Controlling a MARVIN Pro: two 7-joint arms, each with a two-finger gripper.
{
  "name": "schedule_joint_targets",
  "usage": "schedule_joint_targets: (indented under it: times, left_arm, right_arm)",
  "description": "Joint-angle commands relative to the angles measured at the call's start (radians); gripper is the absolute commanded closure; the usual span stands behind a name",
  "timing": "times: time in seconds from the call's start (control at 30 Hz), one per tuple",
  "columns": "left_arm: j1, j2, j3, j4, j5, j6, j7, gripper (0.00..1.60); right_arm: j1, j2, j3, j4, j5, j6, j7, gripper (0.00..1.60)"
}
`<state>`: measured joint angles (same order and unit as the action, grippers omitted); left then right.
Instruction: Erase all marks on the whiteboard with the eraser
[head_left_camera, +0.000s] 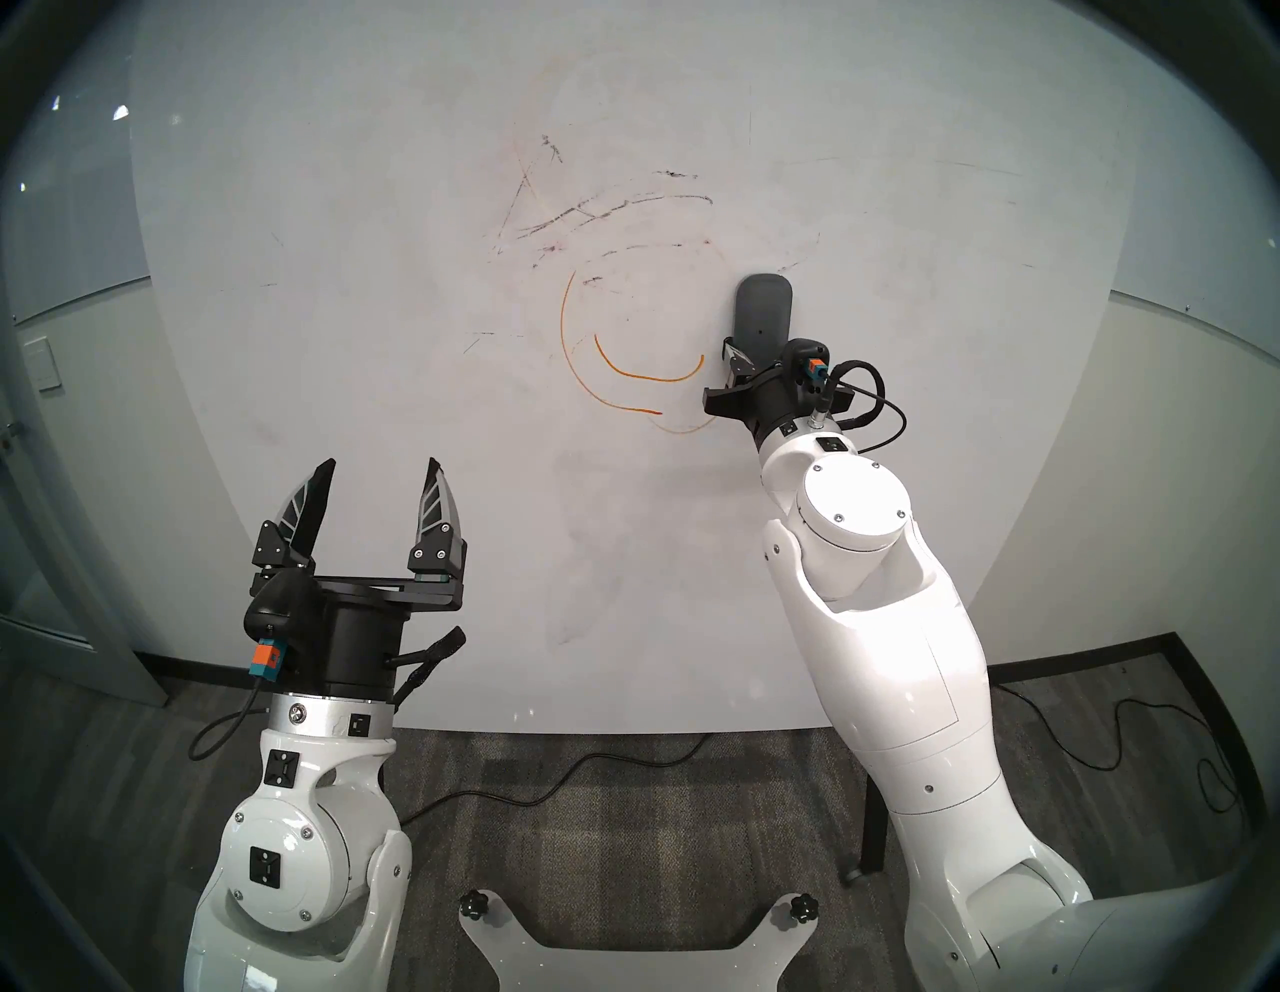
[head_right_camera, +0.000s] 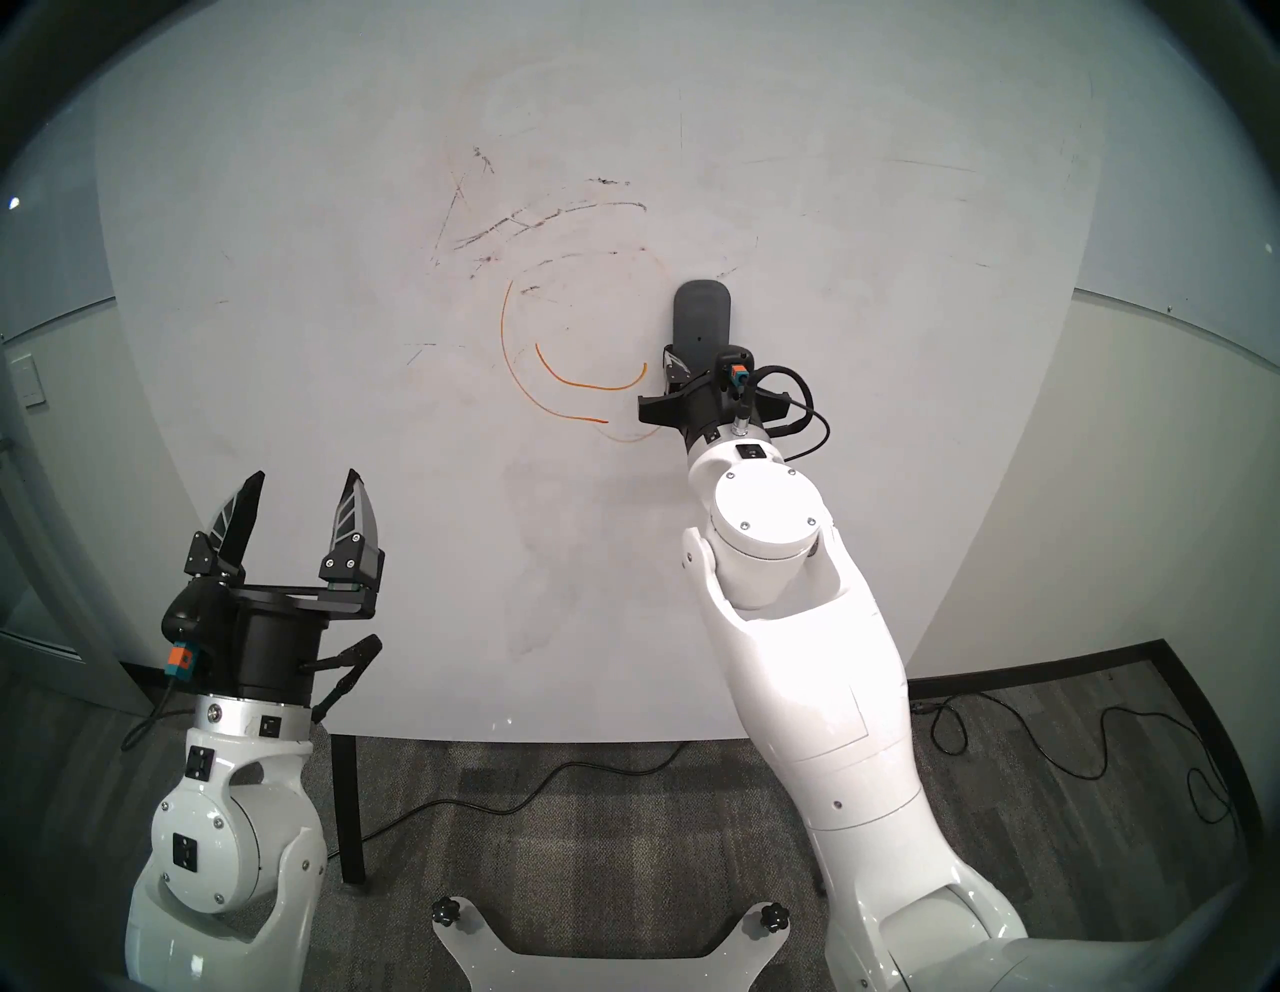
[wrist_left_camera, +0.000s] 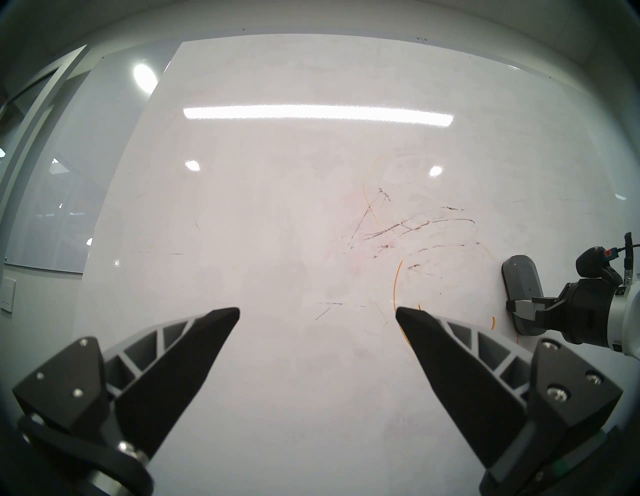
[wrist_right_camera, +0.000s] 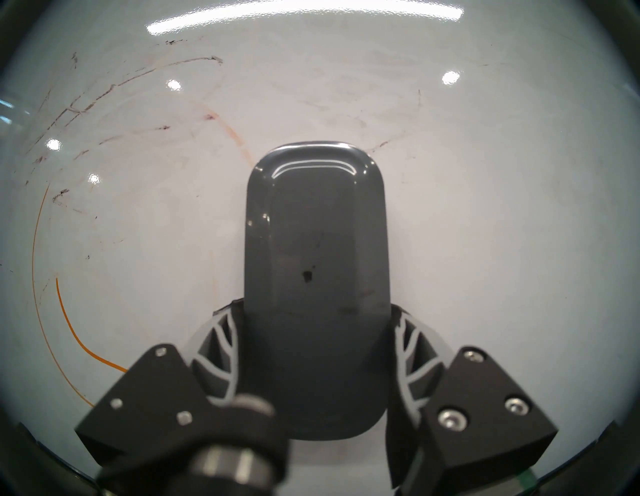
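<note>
The whiteboard (head_left_camera: 346, 346) fills the view ahead. My right gripper (head_left_camera: 758, 360) is shut on the lower end of the dark grey eraser (head_left_camera: 763, 308), which lies flat against the board and points up, just right of the orange marks (head_left_camera: 644, 377): a curved mouth and the left arc of an oval. Scratchy black streaks (head_left_camera: 609, 208) run above and to the left. In the right wrist view the eraser (wrist_right_camera: 315, 242) sits between both fingers, with orange lines (wrist_right_camera: 69, 322) at the left. My left gripper (head_left_camera: 381, 464) hangs open and empty, lower left, off the board.
Thin black legs (head_right_camera: 346, 803) hold the board above grey carpet. Black cables (head_left_camera: 554, 776) trail over the floor under the board and at the right (head_left_camera: 1143, 727). A door frame (head_left_camera: 41, 526) stands at the far left. My white base plate (head_left_camera: 637, 949) is at the bottom.
</note>
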<state>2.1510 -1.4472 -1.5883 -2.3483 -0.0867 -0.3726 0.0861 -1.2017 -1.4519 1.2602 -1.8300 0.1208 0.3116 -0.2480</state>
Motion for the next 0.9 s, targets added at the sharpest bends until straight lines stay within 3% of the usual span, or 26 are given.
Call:
schedule_joint_targets:
  times: [0.0, 0.13, 0.3, 0.53, 0.87]
  left_arm:
    - [-0.001, 0.001, -0.002, -0.023, -0.002, -0.002, -0.001, 0.0]
    - [-0.001, 0.001, -0.002, -0.023, -0.002, -0.002, -0.001, 0.0]
    - [-0.001, 0.001, -0.002, -0.023, -0.002, -0.002, -0.001, 0.0]
    - [-0.001, 0.001, -0.002, -0.023, -0.002, -0.002, -0.001, 0.0]
    - [-0.001, 0.001, -0.002, -0.024, -0.002, -0.002, -0.001, 0.0]
  right_arm:
    - [0.033, -0.016, -0.012, -0.007, 0.005, -0.012, 0.011, 1.09]
    - [0.027, -0.014, -0.011, -0.012, 0.005, -0.015, 0.009, 0.87]
    - [0.018, -0.009, -0.006, -0.022, 0.008, -0.017, 0.01, 0.72]
    - [0.005, 0.002, 0.004, -0.049, 0.017, -0.013, 0.014, 0.0]
    - [-0.025, 0.014, 0.021, -0.098, 0.031, -0.005, 0.024, 0.0]
